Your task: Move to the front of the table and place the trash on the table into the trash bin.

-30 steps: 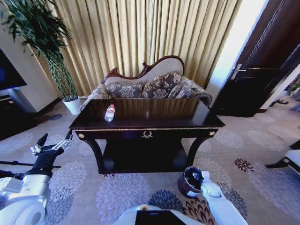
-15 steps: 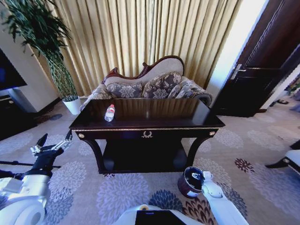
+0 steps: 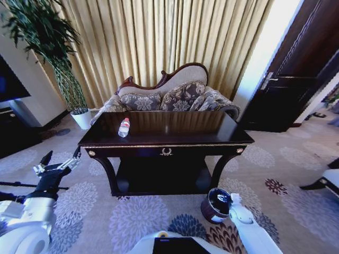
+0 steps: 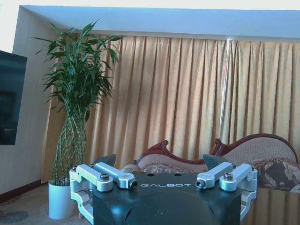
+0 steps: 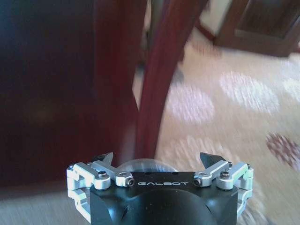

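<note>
One clear plastic bottle (image 3: 124,127) with a red cap and label lies on its side on the glossy dark-brown tabletop (image 3: 175,129), toward the left end and well back from the gold-trimmed front edge. We see no paper scraps on the surface from our head camera. A gold ornament (image 3: 166,152) sits centred on the table's front, above curved legs and a lower shelf (image 3: 159,182).

Our left hand (image 3: 59,159) hovers at the left, over the flowered carpet (image 3: 132,217), near the table's left front corner but apart from it. Its fingers are spread wide and hold nothing; in the left wrist view the same left hand (image 4: 159,164) points toward the gold curtains (image 4: 187,93), the sofa back (image 4: 243,145) and the tall plant (image 4: 77,89) in its white pot (image 4: 61,199).

Our right arm reaches down at the lower right, with its end right at the trash bin (image 3: 215,203), a small dark maroon bucket with a shiny rim standing on the carpet just in front of the table's right front leg. In the right wrist view the right hand (image 5: 159,161) is also spread and empty, aimed at the curved dark-red table leg (image 5: 157,79), with a rounded pale rim just beyond its fingers.

A patterned sofa (image 3: 169,95) stands behind the table, and a dark wooden door (image 3: 296,69) is at the right.
</note>
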{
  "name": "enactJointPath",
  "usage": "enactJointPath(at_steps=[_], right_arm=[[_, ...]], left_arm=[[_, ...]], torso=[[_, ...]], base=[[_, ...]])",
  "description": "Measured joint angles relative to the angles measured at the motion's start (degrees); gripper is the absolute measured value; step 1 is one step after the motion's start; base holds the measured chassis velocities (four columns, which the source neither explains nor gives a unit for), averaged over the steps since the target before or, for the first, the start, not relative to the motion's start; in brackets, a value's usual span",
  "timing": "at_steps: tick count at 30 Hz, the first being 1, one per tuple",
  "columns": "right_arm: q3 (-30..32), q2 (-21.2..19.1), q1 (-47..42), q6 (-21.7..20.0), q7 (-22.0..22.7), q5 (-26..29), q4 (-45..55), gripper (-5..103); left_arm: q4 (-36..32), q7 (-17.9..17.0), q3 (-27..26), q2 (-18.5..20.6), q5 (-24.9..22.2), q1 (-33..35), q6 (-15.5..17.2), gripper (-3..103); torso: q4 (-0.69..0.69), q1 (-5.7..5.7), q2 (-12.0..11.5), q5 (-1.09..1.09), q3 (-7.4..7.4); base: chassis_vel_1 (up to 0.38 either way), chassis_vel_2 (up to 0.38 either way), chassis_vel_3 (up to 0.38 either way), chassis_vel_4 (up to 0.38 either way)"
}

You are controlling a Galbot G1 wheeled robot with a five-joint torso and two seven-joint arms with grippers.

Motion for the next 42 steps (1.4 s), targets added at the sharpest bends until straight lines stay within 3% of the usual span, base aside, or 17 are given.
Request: enactJointPath(at_steps=[1, 3, 4, 5, 11, 14, 16, 22, 42], right_arm=[[0.0, 0.0, 0.0, 0.0, 0.0, 0.0, 0.0, 100], [0.77, -0.32, -0.66, 5.38, 1.01, -0.49, 5.05, 100], [0.77, -0.32, -0.66, 5.38, 1.01, -0.49, 5.05, 100], [1.75, -0.45, -1.65, 8.57, 1.62, -1.46, 11.29, 100], [4.18, -0.82, -5.55, 9.53, -1.18, 0.32, 28.73, 100], [4.54, -0.8, -6.97, 8.01, -2.15, 2.29, 36.64, 100], [4.55, -0.57, -7.68, 4.08, -2.41, 5.22, 43.6, 100], [4.59, -0.5, -7.19, -1.6, -2.91, 8.92, 51.06, 100], [3.43, 0.48, -8.47, -2.79, -3.05, 3.81, 53.68, 100]], left_arm=[[0.0, 0.0, 0.0, 0.0, 0.0, 0.0, 0.0, 100], [0.0, 0.0, 0.14, 0.06, 0.0, 0.01, 0.0, 100], [0.0, 0.0, 0.14, 0.06, 0.0, 0.01, 0.0, 100], [0.0, 0.02, 0.36, 0.04, 0.0, 0.07, 0.0, 100], [0.0, 0.01, 0.48, 0.09, 0.02, 0.13, 0.05, 100], [0.0, 0.02, 0.48, 0.24, 0.03, 0.13, 0.08, 100], [0.0, 0.06, 0.74, 0.29, 0.05, 0.05, 0.14, 100], [0.0, 0.11, 0.9, 0.27, 0.09, 0.01, 0.21, 100], [0.0, 0.2, 0.3, 0.64, 0.42, 0.07, 0.33, 100]], torso=[[0.0, 0.0, 0.0, 0.0, 0.0], [0.0, 0.0, 0.0, 0.0, 0.0], [0.0, 0.0, 0.0, 0.0, 0.0], [0.02, 0.0, 0.0, 0.0, 0.0], [0.0, 0.0, 0.0, -0.02, 0.0], [0.01, 0.0, 0.0, -0.02, 0.0], [0.0, 0.0, 0.01, -0.02, 0.0], [0.0, 0.0, 0.01, 0.0, 0.0], [0.0, -0.01, 0.01, 0.0, 0.0]], base=[[0.0, 0.0, 0.0, 0.0], [0.0, 0.0, 0.0, 0.0], [0.0, 0.0, 0.0, 0.0], [0.0, 0.0, 0.0, 0.0], [0.0, 0.0, 0.0, 0.0], [0.0, 0.0, 0.0, 0.0], [0.0, 0.0, 0.0, 0.0], [0.0, 0.0, 0.0, 0.0], [-0.063, 0.061, 0.058, -0.054]])
